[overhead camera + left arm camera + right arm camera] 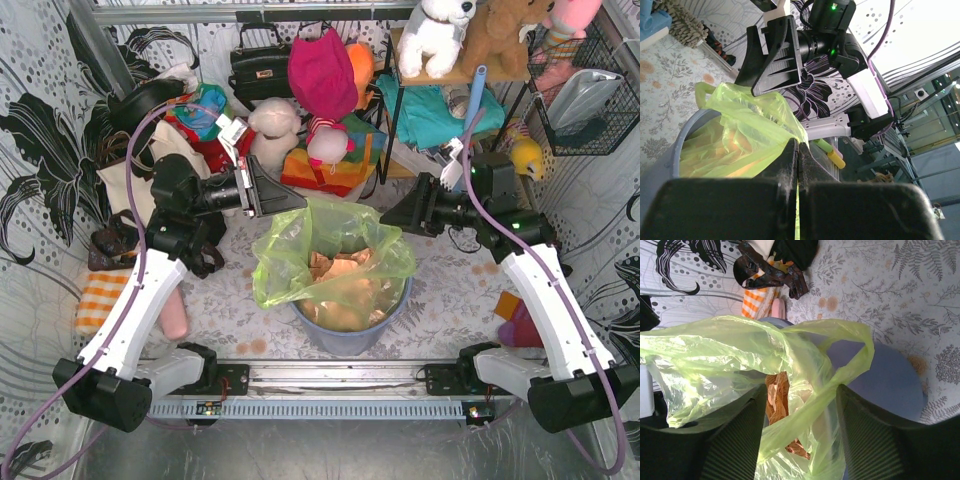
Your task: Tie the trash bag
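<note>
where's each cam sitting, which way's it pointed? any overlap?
Top external: above and behind, looking down at the trash bag in the bin; left arm, right arm show.
Left wrist: faces the right arm across the bag; left claw shut on its plastic.
Right wrist: looks down on the bag; right claw open around a bag strip.
Shared: bag, bin in all three.

The left hand (798, 150) is blurred and cut off at the bottom of the left wrist view, its fingers pressed together on a green sliver of the trash bag (750, 125). In the right wrist view the trash bag hides most of the bin (890, 385); the paper (775, 397) shows only dimly.
</note>
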Controlling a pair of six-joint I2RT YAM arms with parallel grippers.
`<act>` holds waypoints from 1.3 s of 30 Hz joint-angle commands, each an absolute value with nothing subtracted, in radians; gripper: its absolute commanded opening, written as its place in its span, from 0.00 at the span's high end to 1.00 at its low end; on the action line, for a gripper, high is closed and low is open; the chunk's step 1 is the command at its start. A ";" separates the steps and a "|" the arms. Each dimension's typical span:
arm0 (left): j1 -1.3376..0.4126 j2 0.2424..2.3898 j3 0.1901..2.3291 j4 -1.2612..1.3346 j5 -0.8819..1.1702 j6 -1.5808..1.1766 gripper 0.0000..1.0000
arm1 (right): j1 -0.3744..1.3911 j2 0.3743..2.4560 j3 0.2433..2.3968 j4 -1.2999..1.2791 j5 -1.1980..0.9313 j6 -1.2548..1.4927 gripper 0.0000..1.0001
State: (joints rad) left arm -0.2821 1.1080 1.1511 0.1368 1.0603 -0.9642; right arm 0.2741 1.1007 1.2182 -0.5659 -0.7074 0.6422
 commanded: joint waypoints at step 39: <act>-0.293 1.057 1.081 0.091 1.051 -0.856 1.00 | 0.283 0.838 1.219 -0.579 -0.872 0.670 0.75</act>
State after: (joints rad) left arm -0.2874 1.0721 1.0897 0.0742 1.0618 -0.8761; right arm 0.2771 0.8413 1.1717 -0.5320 -0.8829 0.6838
